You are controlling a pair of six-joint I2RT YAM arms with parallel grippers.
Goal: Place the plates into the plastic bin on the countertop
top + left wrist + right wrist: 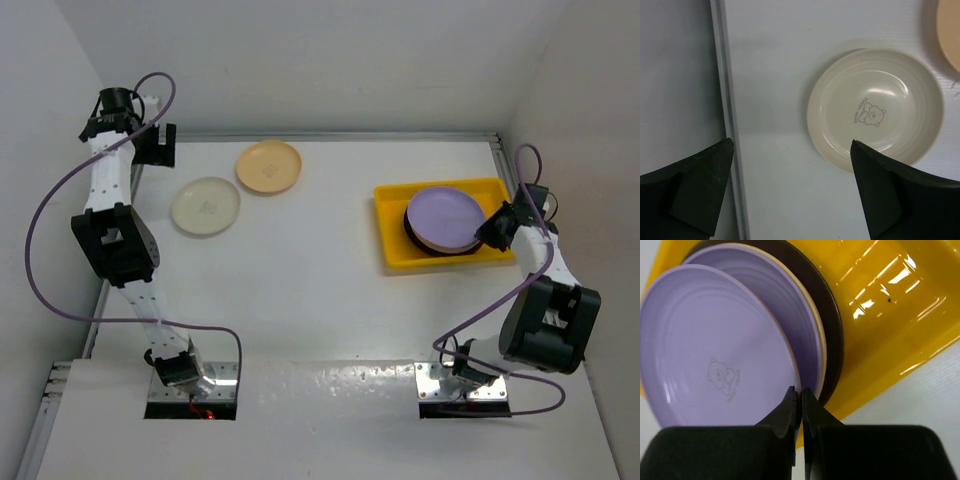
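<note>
Right gripper: nearest the lens in the right wrist view; fingers pinched hard on the near rim of the top lavender plate, no gap between them.
Countertop: glossy white, walled at the back and both sides.
Plastic bin: bright yellow, on the right of the countertop; left and right ends bare, middle part taken up by the stack.
Top lavender plate: inside the bin, over the stack, seemingly tilted with the gripped edge raised; contact at the far edge not readable.
Under it: second lavender plate, then a dark-rimmed plate; full count not readable.
Cream plate: flat on the countertop at far left, bear print up, well apart from the bin.
Peach plate: just beside the cream plate, nearer the back wall.
Left gripper: fingers spread wide, grasping nothing, hovering by the countertop's left edge, cream plate near one finger.
Step in hand, by judgement: seating the lavender plate on the stack. Best done by lowering level and centred, parting the fingers only once supported, then backing out without dragging the rim.
</note>
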